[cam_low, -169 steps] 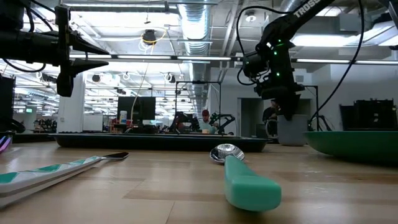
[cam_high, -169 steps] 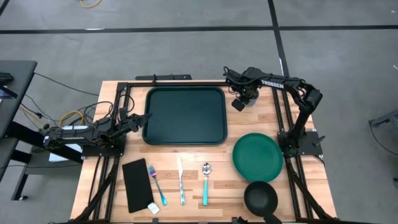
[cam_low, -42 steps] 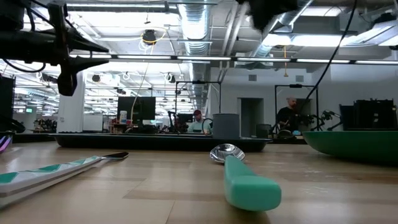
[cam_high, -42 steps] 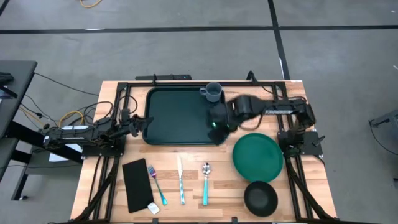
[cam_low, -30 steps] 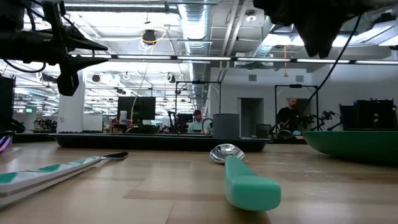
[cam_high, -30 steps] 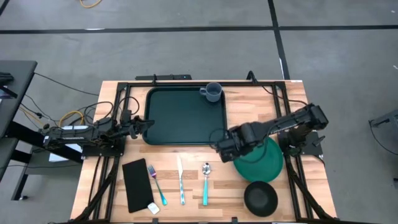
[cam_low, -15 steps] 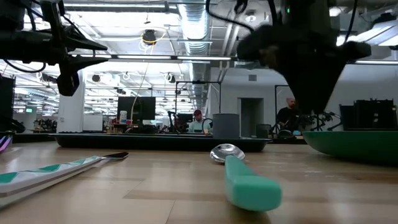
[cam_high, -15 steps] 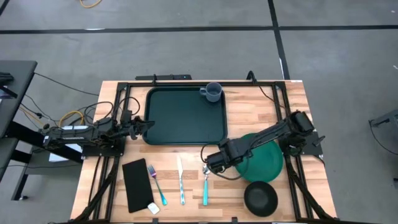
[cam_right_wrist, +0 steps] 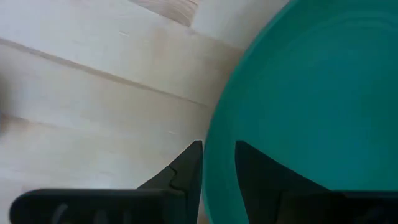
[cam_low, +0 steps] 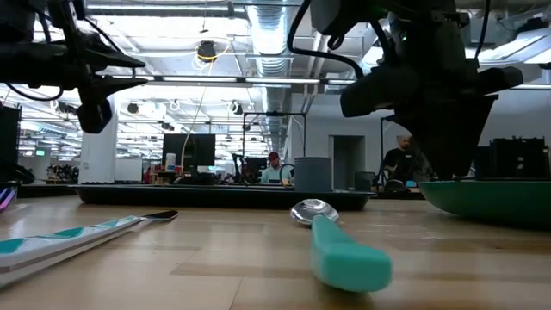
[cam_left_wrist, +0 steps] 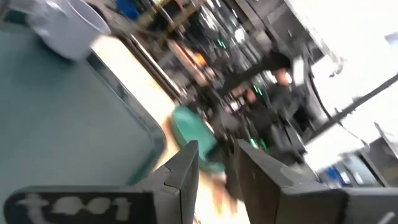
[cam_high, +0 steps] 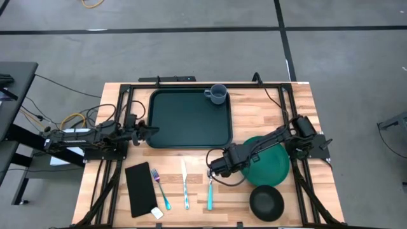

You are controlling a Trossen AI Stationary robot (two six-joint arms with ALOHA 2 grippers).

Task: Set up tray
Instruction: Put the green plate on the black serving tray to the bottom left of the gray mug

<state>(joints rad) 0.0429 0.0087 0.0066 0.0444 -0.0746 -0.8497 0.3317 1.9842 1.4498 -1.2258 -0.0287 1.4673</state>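
The tray [cam_high: 189, 118] sits at upper centre of the tabletop [cam_high: 254, 127], a grey cup [cam_high: 217, 94] in its top right corner. The right pincer [cam_high: 217, 167] hangs low by the green plate's [cam_high: 270, 162] left rim (fingers a narrow gap apart, holding nothing). The left pincer [cam_high: 141, 129] waits beside the tray's left edge, slightly parted and empty.

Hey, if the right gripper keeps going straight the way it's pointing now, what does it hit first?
Probably the green plate: in the wrist view the right gripper straddles the plate's near rim, fingers narrowly parted. How far off it is can't be judged.
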